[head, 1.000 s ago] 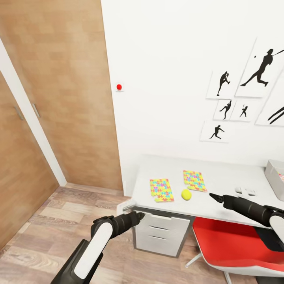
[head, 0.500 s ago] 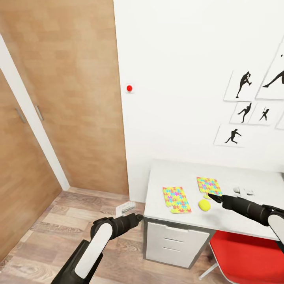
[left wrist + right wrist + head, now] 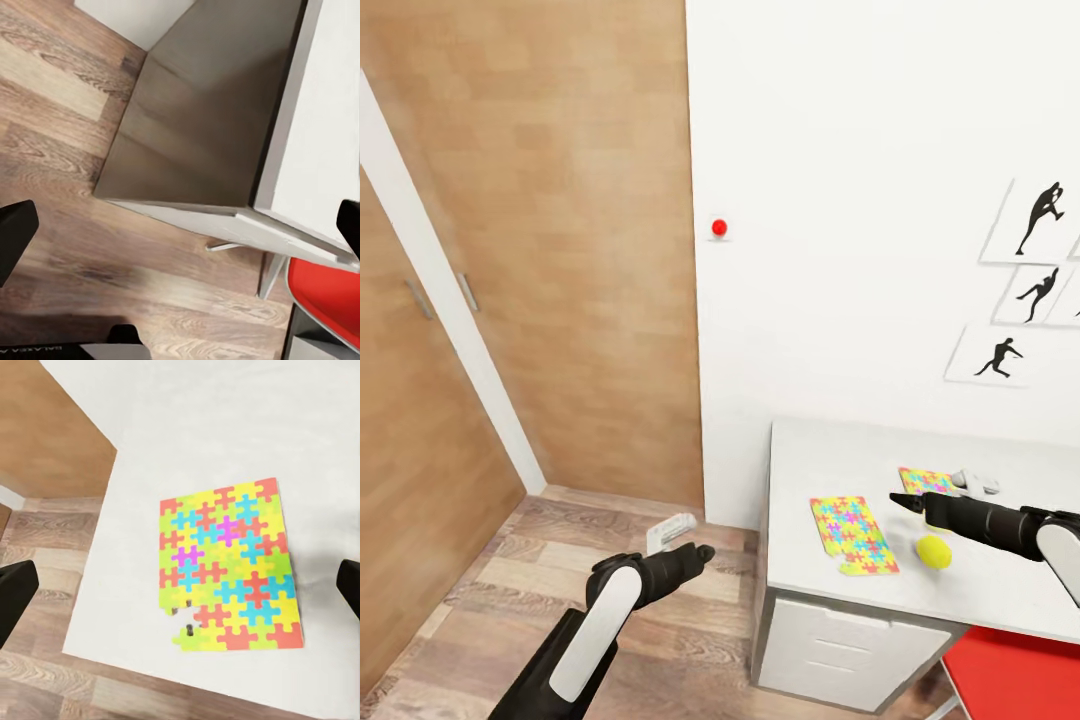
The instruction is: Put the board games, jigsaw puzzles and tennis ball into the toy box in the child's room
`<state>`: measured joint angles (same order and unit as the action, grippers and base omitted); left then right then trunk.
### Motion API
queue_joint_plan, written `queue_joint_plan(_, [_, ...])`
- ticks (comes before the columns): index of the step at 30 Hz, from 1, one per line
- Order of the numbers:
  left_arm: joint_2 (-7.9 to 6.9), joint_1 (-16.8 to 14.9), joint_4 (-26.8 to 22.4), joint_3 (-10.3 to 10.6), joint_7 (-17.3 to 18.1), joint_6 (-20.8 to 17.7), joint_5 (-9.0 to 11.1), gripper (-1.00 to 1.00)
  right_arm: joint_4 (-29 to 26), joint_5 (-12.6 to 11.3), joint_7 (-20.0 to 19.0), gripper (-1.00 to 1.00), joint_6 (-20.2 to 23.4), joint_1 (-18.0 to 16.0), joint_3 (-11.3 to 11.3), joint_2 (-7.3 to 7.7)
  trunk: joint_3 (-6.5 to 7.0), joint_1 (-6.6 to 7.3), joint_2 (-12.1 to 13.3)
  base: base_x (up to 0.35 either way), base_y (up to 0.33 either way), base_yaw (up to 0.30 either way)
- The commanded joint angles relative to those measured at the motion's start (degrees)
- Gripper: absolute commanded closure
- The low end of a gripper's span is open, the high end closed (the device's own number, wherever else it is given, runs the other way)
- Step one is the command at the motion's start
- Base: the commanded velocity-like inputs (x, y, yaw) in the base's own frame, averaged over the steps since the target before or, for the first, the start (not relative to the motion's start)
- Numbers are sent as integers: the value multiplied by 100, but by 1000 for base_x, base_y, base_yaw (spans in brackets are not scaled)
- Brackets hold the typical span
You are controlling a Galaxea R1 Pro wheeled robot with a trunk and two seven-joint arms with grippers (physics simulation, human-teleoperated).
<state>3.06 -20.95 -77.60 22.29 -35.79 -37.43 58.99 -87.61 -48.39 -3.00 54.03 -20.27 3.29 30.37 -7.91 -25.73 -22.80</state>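
Two colourful jigsaw puzzles lie on the pale grey table (image 3: 810,465). The near puzzle (image 3: 852,535) is in full view, and it is also under the right wrist camera (image 3: 225,566). The far puzzle (image 3: 922,480) is partly behind my right gripper (image 3: 900,500). That gripper hangs open (image 3: 184,589) above the table, between the two puzzles. The yellow tennis ball (image 3: 933,551) rests right of the near puzzle. My left gripper (image 3: 695,553) is open (image 3: 180,225) over the floor, left of the table. The toy box, board games and bed are out of view.
A white drawer unit (image 3: 850,650) sits under the table, beside a red chair (image 3: 1015,680). A small white object (image 3: 975,482) lies on the tabletop by the far puzzle. Wooden wardrobe doors (image 3: 560,250) line the left wall. A white item (image 3: 672,528) lies on the plank floor.
The camera has swung left, so the table and toys sit further right in the picture and the grey tray has left the frame. My right gripper now hangs over the puzzles.
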Motion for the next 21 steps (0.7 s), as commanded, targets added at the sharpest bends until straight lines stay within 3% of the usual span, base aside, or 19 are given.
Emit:
queue_joint_plan(1, [0,-6,7,-3,-63,7,60,-100,25,30,-34,-100,67,-30,15,0,-12,-6,-12,213,254,0])
queue_joint_plan(8, [1,-6,47,-18,-69,27,62,-100,78,40,-35,-100,185,-91,4,-3,-12,-6,-12,143,167,0])
queue_joint_plan(21, [22,-23,274,-35,-50,56,74,-100,77,43,-38,-100,233,-103,50,2,-12,-6,-12,19,22,0])
